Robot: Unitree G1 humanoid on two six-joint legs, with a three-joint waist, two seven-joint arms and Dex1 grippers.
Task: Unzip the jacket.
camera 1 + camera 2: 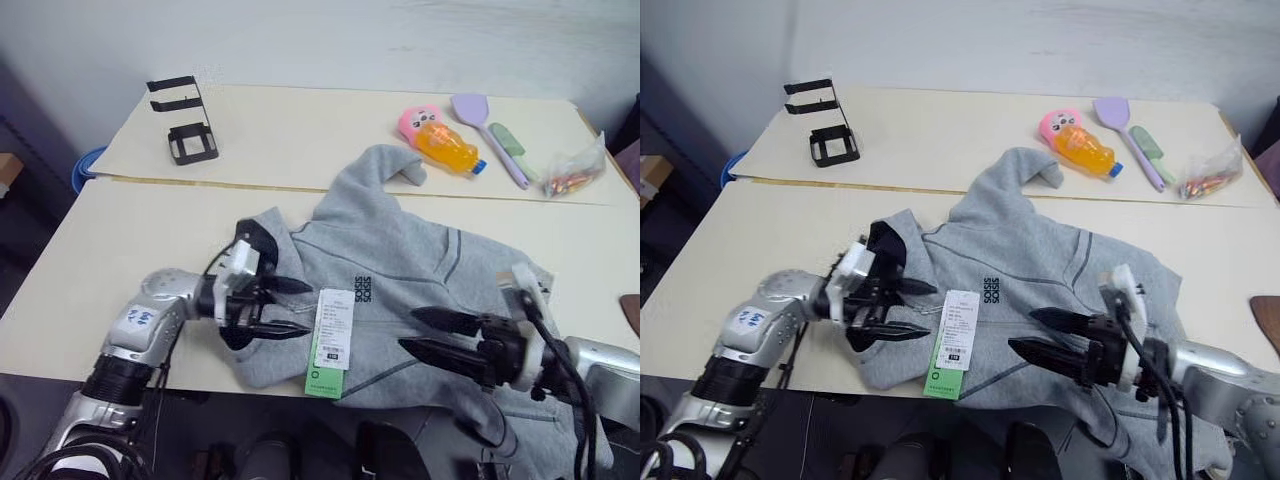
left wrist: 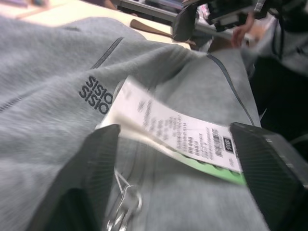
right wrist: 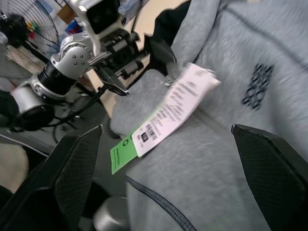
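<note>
Left gripper point(image 1: 283, 308) fingers spread wide, gripping nothing, just beside hang tag point(image 1: 334, 341) w/ zipper pull point(image 2: 126, 207) between them; right gripper point(image 1: 432, 334) also wide, empty. Jacket point(image 1: 400, 280) lies flat on table point(image 1: 110, 260), near edge. Best: pinch pull, not tag, right gripper pins fabric.

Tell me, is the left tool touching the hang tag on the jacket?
Cannot tell. In the left wrist view the hang tag lies across the open gap between the left tool fingers, but its edge at the finger is blurred.
</note>
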